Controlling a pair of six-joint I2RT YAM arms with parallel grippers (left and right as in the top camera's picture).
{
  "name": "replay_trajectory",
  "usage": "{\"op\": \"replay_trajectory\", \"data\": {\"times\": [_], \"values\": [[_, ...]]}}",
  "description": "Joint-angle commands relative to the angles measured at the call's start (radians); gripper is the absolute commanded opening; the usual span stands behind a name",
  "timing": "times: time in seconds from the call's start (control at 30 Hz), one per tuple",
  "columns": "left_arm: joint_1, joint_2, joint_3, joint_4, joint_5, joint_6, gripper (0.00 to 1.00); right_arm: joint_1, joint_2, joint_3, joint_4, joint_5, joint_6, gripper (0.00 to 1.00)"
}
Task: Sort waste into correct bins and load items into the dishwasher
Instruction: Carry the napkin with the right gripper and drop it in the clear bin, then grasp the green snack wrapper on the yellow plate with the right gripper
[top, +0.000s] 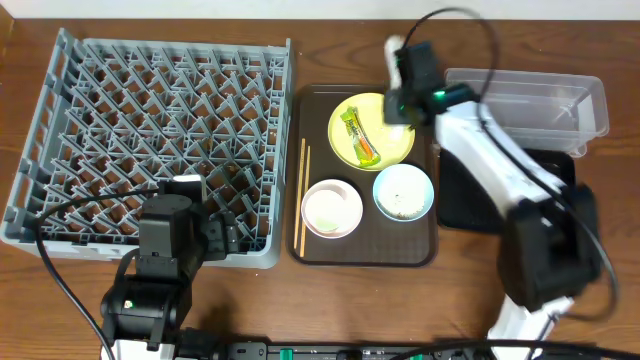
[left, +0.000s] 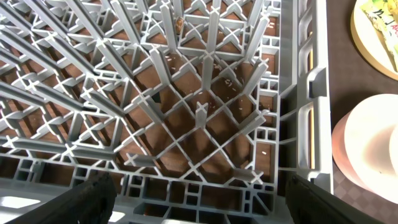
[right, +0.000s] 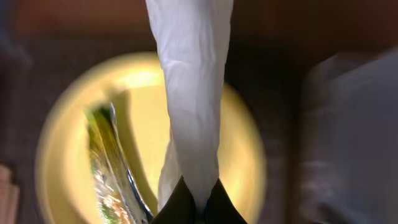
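The right tool (right: 193, 200) is clamped on the white crumpled paper strip (right: 193, 93), holding it over the round yellow plate (top: 385, 150), where the green-and-orange snack wrapper (top: 360, 135) lies. The plate sits at the far end of the dark brown serving tray (top: 420, 252), with the light blue bowl (top: 403, 190), pinkish-white bowl (top: 331, 208) and chopsticks (top: 302, 195) nearer. The clear tub (top: 540, 100) and black tray (top: 462, 200) lie to its right. The left tool (left: 205, 198), fingers apart, hovers over the near right corner of the grey dish rack (top: 150, 120) on the table (top: 320, 300).
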Motion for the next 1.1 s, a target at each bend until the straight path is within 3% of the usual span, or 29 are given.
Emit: {"op": "replay_trajectory", "data": {"times": [0.0, 0.23, 0.37, 0.43, 0.47, 0.6, 0.67, 0.77, 0.9, 1.07], "values": [[0.006, -0.006, 0.025, -0.002, -0.005, -0.005, 0.9, -0.094, -0.158, 0.02, -0.033, 0.188, 0.135, 0.01], [0.006, -0.006, 0.025, -0.002, -0.005, -0.005, 0.9, -0.283, -0.161, 0.015, -0.23, 0.246, 0.45, 0.01], [0.006, -0.006, 0.025, -0.002, -0.005, -0.005, 0.9, -0.322, -0.125, 0.015, -0.246, 0.241, 0.476, 0.01], [0.006, -0.006, 0.025, -0.002, -0.005, -0.005, 0.9, -0.325, -0.101, 0.015, -0.242, 0.241, 0.477, 0.06], [0.006, -0.006, 0.025, -0.002, -0.005, -0.005, 0.9, -0.325, -0.093, 0.015, -0.234, 0.237, 0.476, 0.13], [0.006, -0.006, 0.025, -0.002, -0.004, -0.005, 0.9, -0.322, -0.093, 0.016, -0.198, 0.188, 0.468, 0.77], [0.006, -0.006, 0.025, -0.002, -0.005, -0.005, 0.9, -0.32, -0.102, 0.016, -0.188, 0.157, 0.46, 0.96], [0.006, -0.006, 0.025, -0.002, -0.005, -0.005, 0.9, -0.312, -0.123, 0.016, -0.151, 0.05, 0.394, 0.99], [0.006, -0.006, 0.025, -0.002, -0.005, -0.005, 0.9, -0.248, -0.142, 0.016, -0.039, -0.159, 0.166, 0.93], [0.006, -0.006, 0.025, -0.002, -0.005, -0.005, 0.9, -0.108, -0.135, 0.015, -0.008, -0.17, -0.031, 0.88]]}}
